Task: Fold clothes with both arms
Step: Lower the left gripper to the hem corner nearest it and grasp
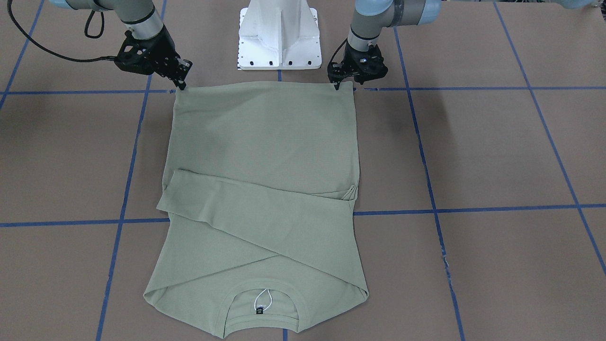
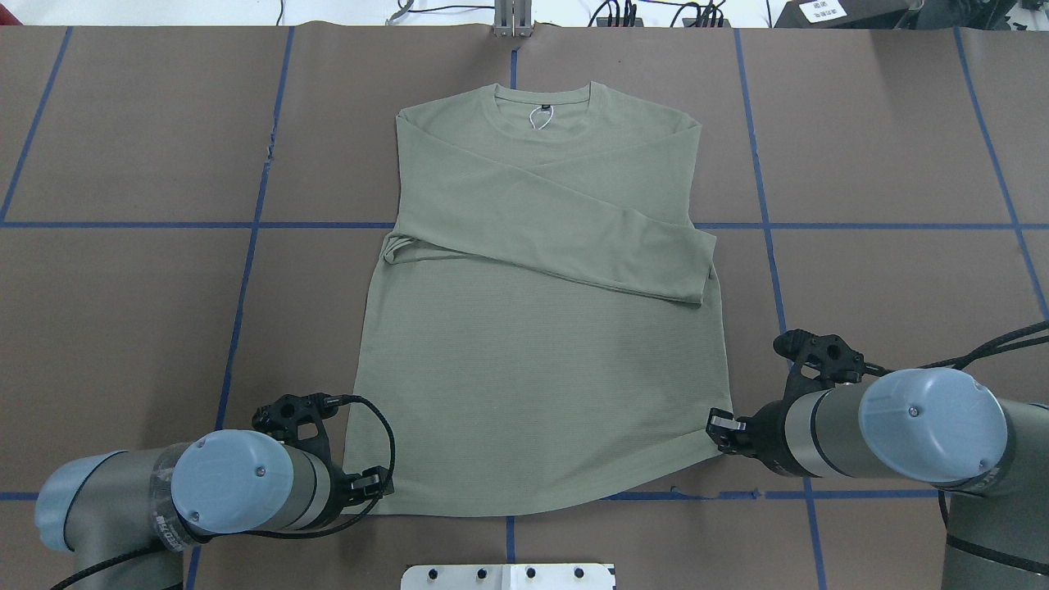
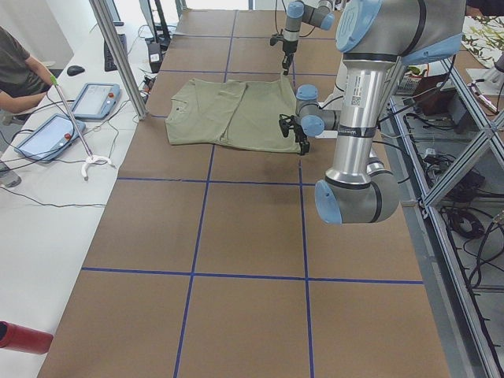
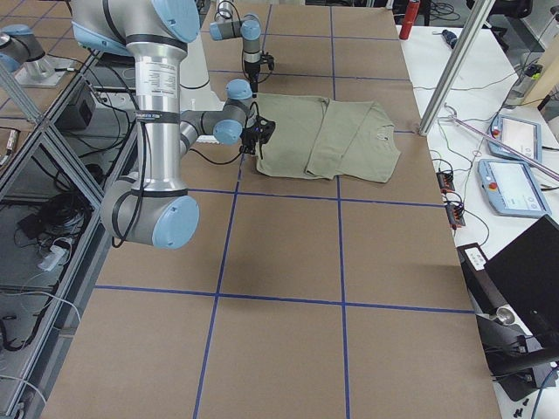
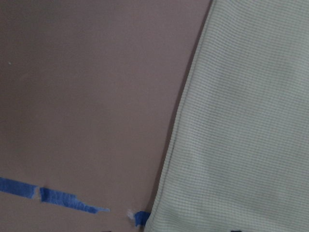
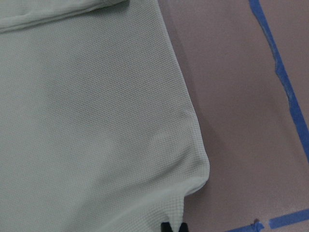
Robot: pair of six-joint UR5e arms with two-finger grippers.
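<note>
The sage-green shirt lies flat on the table, collar at the far side and both sleeves folded across the chest. My left gripper presses down on the near-left hem corner. Its tips are still wide apart on the cloth, closing on it. My right gripper is shut on the near-right hem corner, where the fabric puckers just above the black fingertips. In the left wrist view only the shirt's edge and bare table show.
The white pedestal base stands just behind the hem. Brown table paper with blue tape lines surrounds the shirt. A side bench holds tablets, and a person sits there. A red can lies by the near edge.
</note>
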